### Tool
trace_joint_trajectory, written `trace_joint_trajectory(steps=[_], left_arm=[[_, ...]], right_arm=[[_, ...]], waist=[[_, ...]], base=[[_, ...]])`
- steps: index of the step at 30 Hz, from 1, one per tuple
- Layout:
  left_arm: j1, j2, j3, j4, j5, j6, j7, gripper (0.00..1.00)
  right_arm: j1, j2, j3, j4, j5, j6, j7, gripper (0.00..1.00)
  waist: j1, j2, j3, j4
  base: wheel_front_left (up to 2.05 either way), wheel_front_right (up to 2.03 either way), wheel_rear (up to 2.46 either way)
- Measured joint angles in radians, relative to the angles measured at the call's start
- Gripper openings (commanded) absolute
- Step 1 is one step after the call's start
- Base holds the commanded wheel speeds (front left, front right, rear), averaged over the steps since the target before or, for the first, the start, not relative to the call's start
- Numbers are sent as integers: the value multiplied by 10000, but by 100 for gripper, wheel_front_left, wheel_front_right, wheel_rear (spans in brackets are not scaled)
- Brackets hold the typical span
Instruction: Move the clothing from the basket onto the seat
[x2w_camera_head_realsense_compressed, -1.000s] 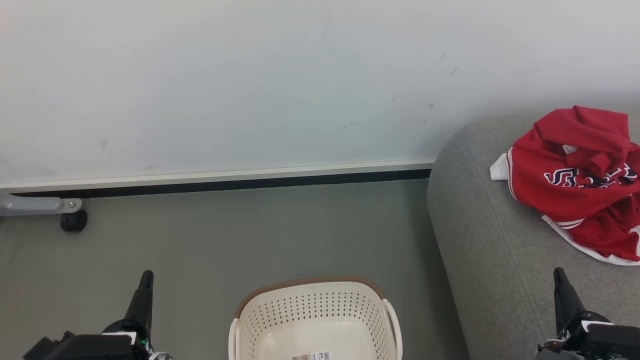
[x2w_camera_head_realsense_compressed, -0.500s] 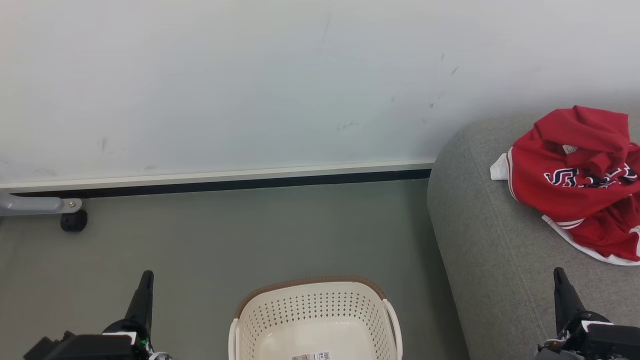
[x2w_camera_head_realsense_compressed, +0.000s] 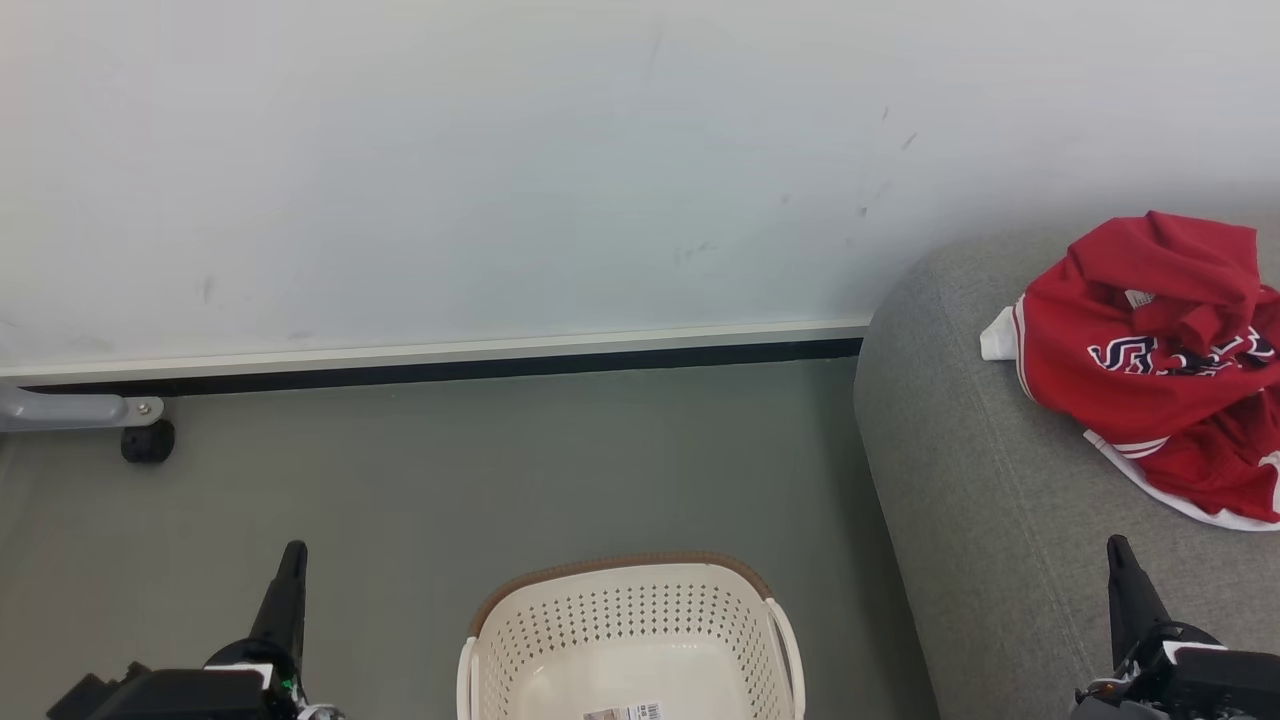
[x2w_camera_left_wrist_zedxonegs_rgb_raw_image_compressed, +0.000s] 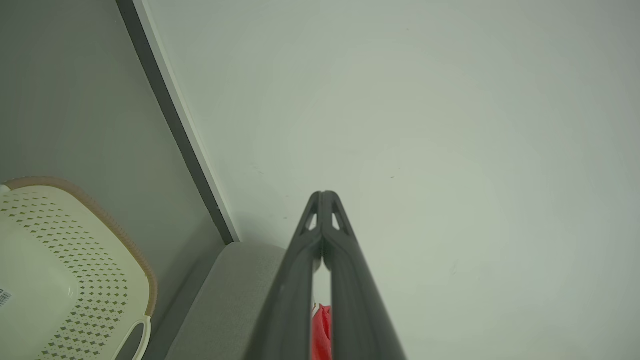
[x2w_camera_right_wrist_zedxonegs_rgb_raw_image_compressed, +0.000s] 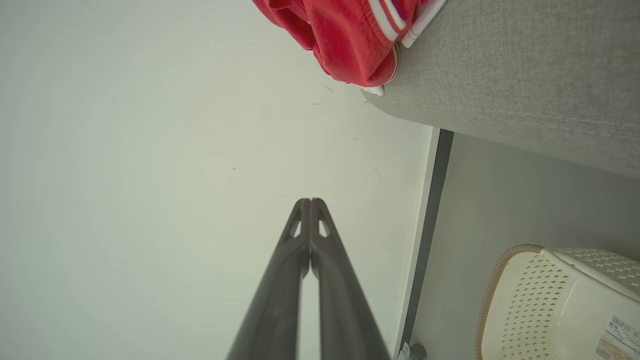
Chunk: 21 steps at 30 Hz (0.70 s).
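The red clothing (x2w_camera_head_realsense_compressed: 1160, 370) with white trim lies crumpled on the grey seat (x2w_camera_head_realsense_compressed: 960, 470) at the right; it also shows as the clothing (x2w_camera_right_wrist_zedxonegs_rgb_raw_image_compressed: 350, 35) on the seat (x2w_camera_right_wrist_zedxonegs_rgb_raw_image_compressed: 525, 85). The cream basket (x2w_camera_head_realsense_compressed: 630, 640) with a brown rim stands on the floor at bottom centre, holding nothing but a barcode label; the basket (x2w_camera_left_wrist_zedxonegs_rgb_raw_image_compressed: 60, 270) and basket (x2w_camera_right_wrist_zedxonegs_rgb_raw_image_compressed: 560, 305) appear in both wrist views. My left gripper (x2w_camera_head_realsense_compressed: 292, 552) is shut and empty, left of the basket. My right gripper (x2w_camera_head_realsense_compressed: 1118, 545) is shut and empty over the seat's front. Fingertips meet in the left gripper (x2w_camera_left_wrist_zedxonegs_rgb_raw_image_compressed: 324, 195) and right gripper (x2w_camera_right_wrist_zedxonegs_rgb_raw_image_compressed: 310, 202).
A pale wall (x2w_camera_head_realsense_compressed: 500, 170) with a dark baseboard (x2w_camera_head_realsense_compressed: 450, 368) runs behind the grey floor (x2w_camera_head_realsense_compressed: 480, 470). A grey metal leg with a black caster (x2w_camera_head_realsense_compressed: 148, 440) stands at the far left by the wall.
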<state>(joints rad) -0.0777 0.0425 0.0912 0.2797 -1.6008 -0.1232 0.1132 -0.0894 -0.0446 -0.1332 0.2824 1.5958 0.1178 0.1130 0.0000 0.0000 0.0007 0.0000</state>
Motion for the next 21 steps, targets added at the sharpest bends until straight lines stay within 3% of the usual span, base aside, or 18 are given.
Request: trace_joint_trajectory(steps=[21], left_arm=[[0,0,0,2,0,0,0,0]], right_arm=[[0,0,2,0,2,12,0,0]], waist=[[0,0,0,0]], base=[[0,0,0]])
